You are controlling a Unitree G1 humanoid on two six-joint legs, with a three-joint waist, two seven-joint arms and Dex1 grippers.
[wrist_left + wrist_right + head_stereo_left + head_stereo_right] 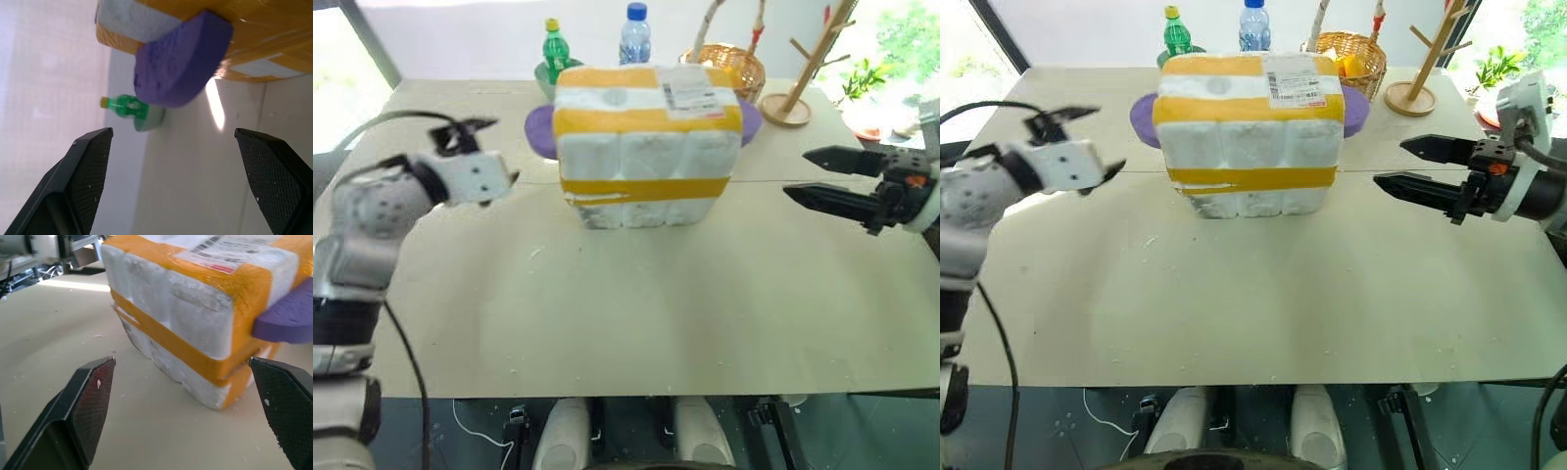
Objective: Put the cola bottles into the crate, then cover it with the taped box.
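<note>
Box: the taped box stands on the table, in the middle toward the far side, ribbed white foam with one broad yellow band near the top and one lower down, a white shipping label on its top near the right corner.
Under the box: along the lower band a seam runs round the foam, so the part below it may be the crate with the box set over it; I cannot tell for sure from the side.
Bottles: no cola bottle is in sight.
Left gripper: the left gripper is to the left of the box, well apart from it, above the table; in the left wrist view its two black fingers stand wide apart with nothing between them.
Right gripper: the right gripper is to the right of the box, apart from it, pointing toward it; fingers spread, empty.
Ends of the box: a thick purple foam piece sticks out from each end.
Far edge: a green bottle, a water bottle, a wicker basket and a wooden stand.
</note>
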